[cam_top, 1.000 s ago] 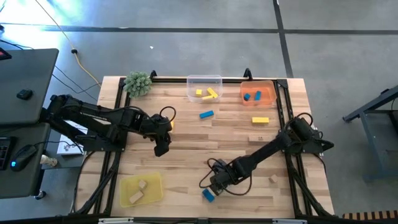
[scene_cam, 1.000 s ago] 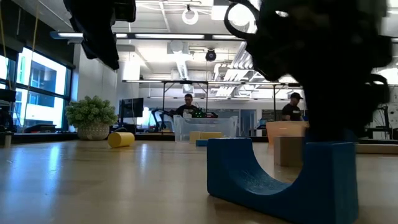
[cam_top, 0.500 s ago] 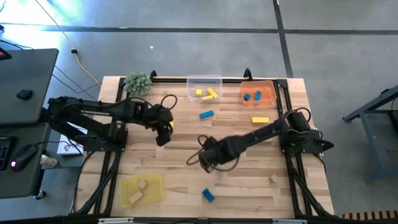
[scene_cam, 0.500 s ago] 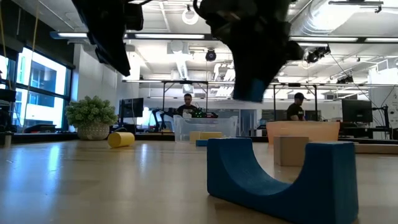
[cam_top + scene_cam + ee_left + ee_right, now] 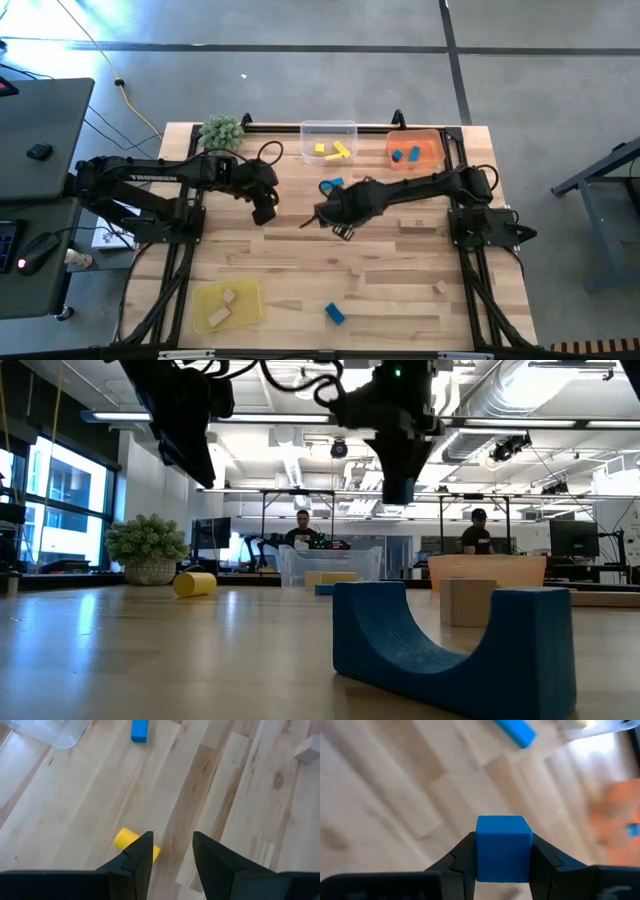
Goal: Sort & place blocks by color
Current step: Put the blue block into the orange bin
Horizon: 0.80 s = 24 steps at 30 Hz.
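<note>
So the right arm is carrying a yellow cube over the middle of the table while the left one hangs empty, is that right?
Not quite: the cube is blue, not yellow. The right wrist view shows the right gripper shut on a blue cube. The left gripper does hang empty.

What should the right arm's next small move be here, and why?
Probably carry on toward the orange tray and release there. The right gripper is shut on a blue cube, held above the table's middle, and the orange tray already holds blue blocks. The left gripper hangs open above a yellow block.
</note>
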Available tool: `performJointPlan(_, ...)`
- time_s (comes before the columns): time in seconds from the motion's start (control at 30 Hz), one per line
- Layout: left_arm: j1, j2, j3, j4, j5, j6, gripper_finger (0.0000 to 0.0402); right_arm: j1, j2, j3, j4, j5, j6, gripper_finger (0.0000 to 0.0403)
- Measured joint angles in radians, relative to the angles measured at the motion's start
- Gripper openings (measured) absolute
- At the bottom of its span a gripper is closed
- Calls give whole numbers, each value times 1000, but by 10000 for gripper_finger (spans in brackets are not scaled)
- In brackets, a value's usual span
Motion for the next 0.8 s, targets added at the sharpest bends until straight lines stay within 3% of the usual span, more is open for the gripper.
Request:
performJointPlan(0.47,78,0,0,3,0,-2,129,-263,0,-3,-101,118,-391,103)
performJointPlan(0.67,113,0,0,3,0,-1,129,-380,0,-7,-118,148,-454,103)
performJointPlan(0.8,139,0,0,4,0,-2,129,-449,-26,-89,-101,148,-458,103)
